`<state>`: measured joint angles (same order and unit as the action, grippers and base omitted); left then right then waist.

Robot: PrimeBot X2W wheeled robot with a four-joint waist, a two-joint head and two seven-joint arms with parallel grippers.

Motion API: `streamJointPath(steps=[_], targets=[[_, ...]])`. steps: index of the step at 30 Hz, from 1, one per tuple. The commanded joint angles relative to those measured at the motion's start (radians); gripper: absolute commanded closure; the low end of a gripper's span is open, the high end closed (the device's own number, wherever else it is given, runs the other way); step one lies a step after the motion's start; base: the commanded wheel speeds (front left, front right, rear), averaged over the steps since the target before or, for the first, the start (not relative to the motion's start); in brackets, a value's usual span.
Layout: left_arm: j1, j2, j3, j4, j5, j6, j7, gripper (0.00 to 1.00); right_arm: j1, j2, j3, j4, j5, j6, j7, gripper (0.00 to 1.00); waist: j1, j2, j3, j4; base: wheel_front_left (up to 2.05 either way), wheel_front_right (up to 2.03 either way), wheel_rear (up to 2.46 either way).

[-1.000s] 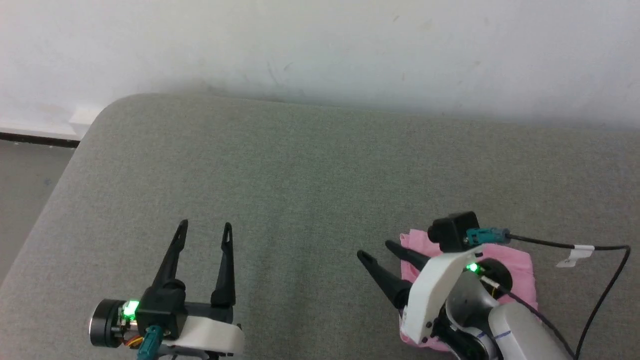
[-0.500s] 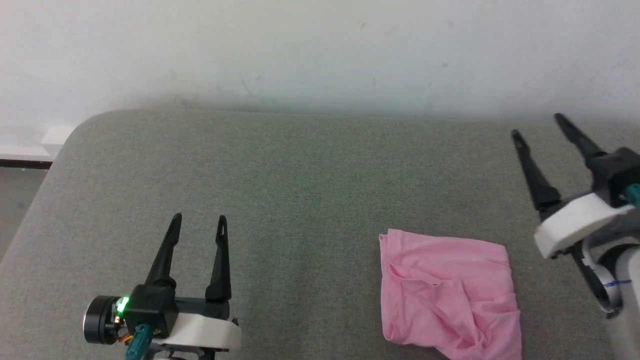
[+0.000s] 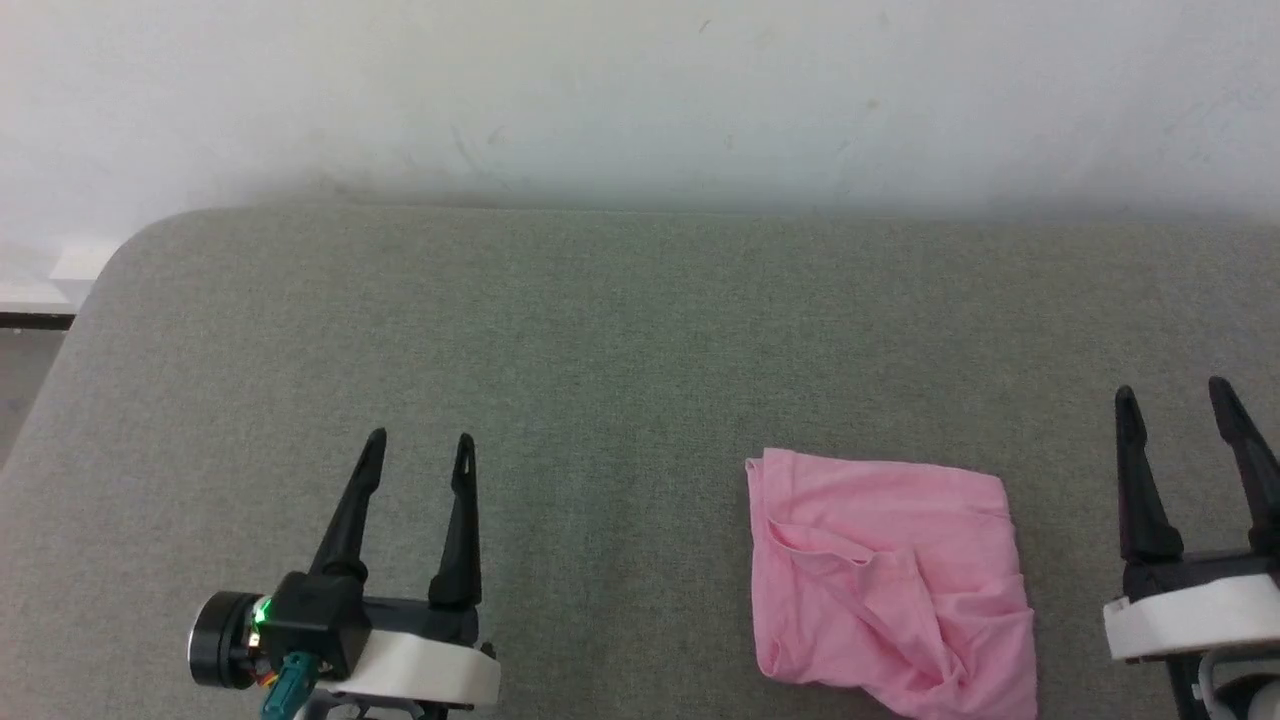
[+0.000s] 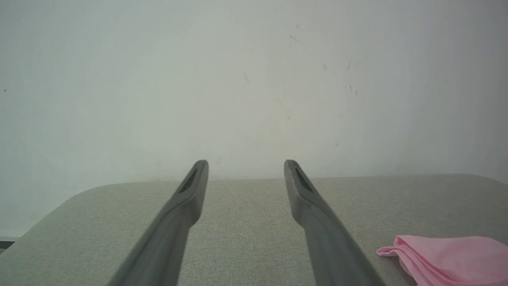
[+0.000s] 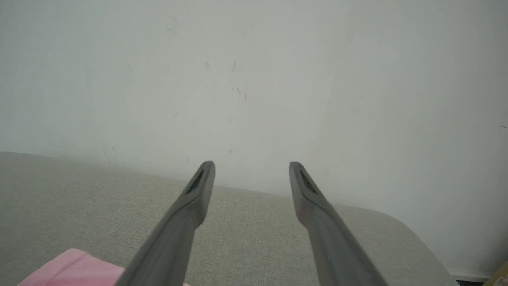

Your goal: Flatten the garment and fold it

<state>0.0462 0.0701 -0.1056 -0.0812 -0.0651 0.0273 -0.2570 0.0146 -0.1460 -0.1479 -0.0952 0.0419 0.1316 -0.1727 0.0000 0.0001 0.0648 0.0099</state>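
While the left gripper (image 3: pixel 421 437) and right gripper (image 3: pixel 1171 388) sit nearest, fingers spread and empty, the folded, rumpled light-pink thin-fabric garment (image 3: pixel 885 580) lies between them, nearer the right, on a grey-green woven cushion (image 3: pixel 640 330). Scuffed white wall (image 3: pixel 640 90) beyond.

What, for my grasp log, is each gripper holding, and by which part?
Nothing: left gripper and right gripper stand open, apart from the garment.

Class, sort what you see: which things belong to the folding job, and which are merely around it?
Job: pink garment, folded; left gripper, open; right gripper, open.
Surroundings: grey padded surface; white wall.
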Motion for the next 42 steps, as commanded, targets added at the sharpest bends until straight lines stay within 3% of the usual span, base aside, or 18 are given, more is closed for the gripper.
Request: streamJointPath(steps=[1, 8, 17, 22, 27, 31, 34, 41, 42], targets=[[0.02, -0.003, -0.002, -0.006, -0.002, -0.005, -0.005, 0.0, 0.024, 0.021, -0.007, -0.008, -0.006, -0.001, -0.017, 0.0, 0.0, -0.0001, 0.001, 0.004, 0.0, 0.0, 0.0], [0.027, -0.009, -0.008, -0.007, 0.001, -0.013, -0.005, 0.0, 0.061, 0.061, -0.004, -0.015, -0.018, -0.001, -0.034, 0.0, 0.0, -0.0001, 0.001, 0.008, 0.0, 0.0, 0.0], [0.011, -0.013, -0.008, -0.007, 0.007, -0.023, -0.005, 0.0, 0.057, 0.044, -0.001, -0.011, 0.002, -0.001, 0.023, 0.0, 0.0, -0.0001, 0.023, 0.019, 0.0, 0.0, 0.0], [0.002, -0.015, -0.013, -0.003, 0.007, -0.025, -0.005, 0.0, 0.066, -0.006, 0.042, -0.004, 0.079, -0.001, 0.219, 0.0, 0.0, -0.0001, 0.045, 0.028, 0.0, 0.0, 0.0], [-0.013, -0.017, -0.02, 0.002, 0.009, -0.028, -0.005, 0.0, 0.093, -0.056, 0.084, 0.017, 0.232, -0.001, 0.523, 0.0, 0.0, -0.0001, 0.07, 0.043, 0.0, 0.0, 0.0], [-0.026, -0.017, -0.025, 0.008, 0.009, -0.031, -0.005, 0.0, 0.108, -0.056, 0.075, 0.026, 0.323, -0.001, 0.73, 0.0, 0.0, -0.0001, 0.087, 0.057, 0.0, 0.0, 0.0], [-0.034, -0.018, -0.027, 0.012, 0.01, -0.033, -0.005, 0.0, 0.103, -0.045, 0.081, 0.033, 0.365, -0.001, 0.813, 0.0, 0.0, -0.0001, 0.096, 0.068, 0.0, 0.0, 0.0], [-0.047, -0.019, -0.029, 0.017, 0.012, -0.035, -0.005, 0.0, 0.072, -0.05, 0.153, 0.088, 0.393, -0.001, 0.848, 0.0, 0.0, -0.0001, 0.111, 0.08, 0.0, 0.0, 0.0], [-0.049, -0.019, -0.028, 0.018, 0.012, -0.035, -0.005, 0.0, 0.066, -0.054, 0.165, 0.102, 0.391, -0.001, 0.848, 0.4, 0.0, -0.0001, 0.113, 0.08, 0.0, 0.0, 0.0]])
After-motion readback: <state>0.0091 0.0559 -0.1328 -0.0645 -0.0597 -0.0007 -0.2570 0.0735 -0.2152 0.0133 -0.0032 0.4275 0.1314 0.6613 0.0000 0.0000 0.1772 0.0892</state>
